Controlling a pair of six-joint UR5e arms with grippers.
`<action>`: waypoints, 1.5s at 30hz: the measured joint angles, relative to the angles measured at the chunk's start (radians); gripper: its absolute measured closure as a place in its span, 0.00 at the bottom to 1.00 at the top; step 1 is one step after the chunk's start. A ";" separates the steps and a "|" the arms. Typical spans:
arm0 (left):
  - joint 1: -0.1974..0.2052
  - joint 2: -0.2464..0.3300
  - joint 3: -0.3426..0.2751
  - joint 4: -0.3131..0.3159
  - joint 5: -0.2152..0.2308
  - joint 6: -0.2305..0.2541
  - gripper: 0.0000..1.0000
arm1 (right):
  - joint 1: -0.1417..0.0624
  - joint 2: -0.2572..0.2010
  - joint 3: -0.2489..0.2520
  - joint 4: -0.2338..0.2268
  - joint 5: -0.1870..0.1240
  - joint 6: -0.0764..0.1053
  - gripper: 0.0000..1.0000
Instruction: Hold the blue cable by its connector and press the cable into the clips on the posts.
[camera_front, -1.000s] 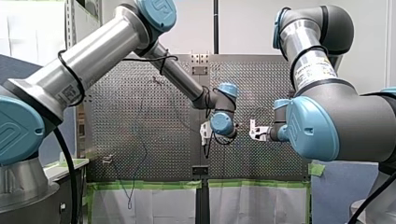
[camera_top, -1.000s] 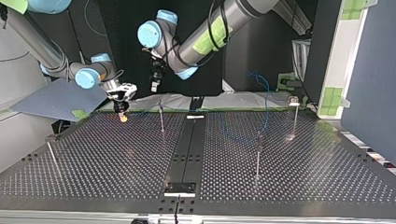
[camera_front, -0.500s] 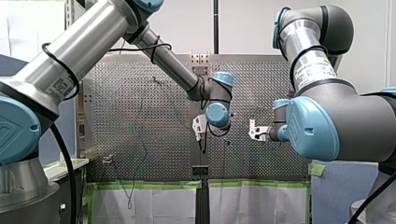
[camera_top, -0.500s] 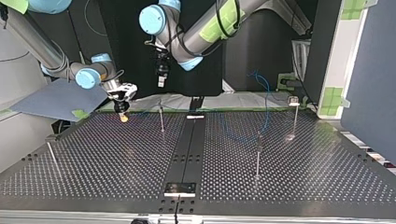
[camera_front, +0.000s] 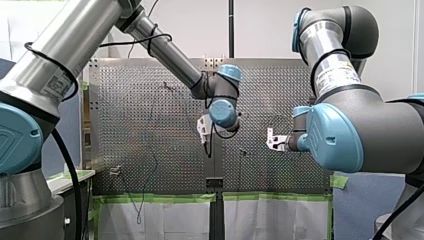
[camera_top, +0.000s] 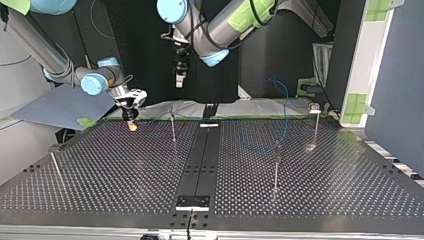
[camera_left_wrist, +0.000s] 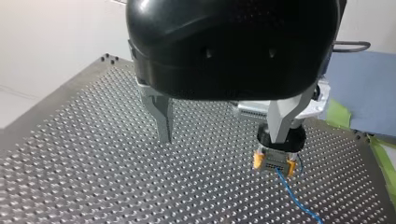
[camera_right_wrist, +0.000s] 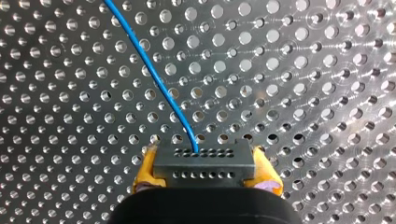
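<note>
In the front view, the left gripper is sitting higher and further toward the view's left than a second ago. Its arm is stretching down in a long diagonal from the upper left, with the wrist bending downward. The right gripper is staying where it was, its arm folding in from the view's right.

In the top view, the left gripper is hanging well above the perforated table, higher than a second ago, and is pointing straight down. The right gripper is keeping low at the table's far edge, at the view's left. Four posts are standing on the table, two in each half. One blue cable is looping up to the left of the far right post, unchanged.

In the left wrist view, the left gripper's two metal fingers are standing wide apart and are holding nothing, with only bare table showing between them. Ahead of one finger, the right gripper is pinching the connector, and the cable is trailing away from it across the table.

In the right wrist view, two yellow pads are pressing on either side of the single dark connector. The cable is leaving the connector's middle and curving off over the table.
</note>
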 joint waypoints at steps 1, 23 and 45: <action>0.000 0.010 -0.010 0.003 0.000 0.007 0.00 | 0.000 0.000 0.000 0.000 0.000 0.000 1.00; 0.000 0.197 -0.197 0.097 -0.001 0.041 0.00 | -0.001 0.000 0.001 0.001 0.000 -0.001 1.00; 0.000 0.387 -0.387 0.225 0.002 0.106 0.00 | -0.007 -0.055 0.002 0.076 0.035 -0.033 1.00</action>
